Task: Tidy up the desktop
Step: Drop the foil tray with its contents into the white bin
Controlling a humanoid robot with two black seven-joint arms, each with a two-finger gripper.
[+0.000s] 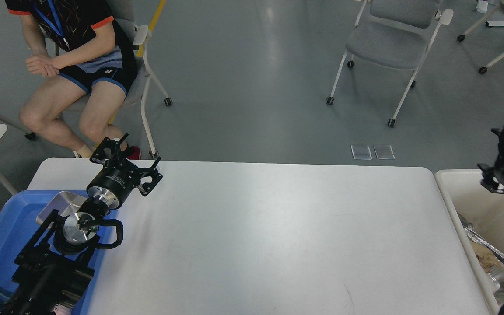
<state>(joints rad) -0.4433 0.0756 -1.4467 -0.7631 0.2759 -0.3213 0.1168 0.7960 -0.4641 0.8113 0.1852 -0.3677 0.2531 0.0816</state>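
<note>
The desktop (278, 227) is a wide white tabletop with rounded corners, and its surface is bare. My left gripper (134, 154) is open and empty, held well above the desktop's far left corner. My right gripper (503, 153) comes in at the right edge, above the white bin (446, 192). It is dark and seen partly end-on, so I cannot tell how its fingers stand. Nothing shows in it.
A blue plastic tray (2, 236) sits at the left edge under my left arm, with a shiny metal dish (57, 205) in it. The white bin holds a crumpled foil tray (495, 262) with brown scraps. A seated person (72, 65) and a grey chair (387, 43) are beyond the table.
</note>
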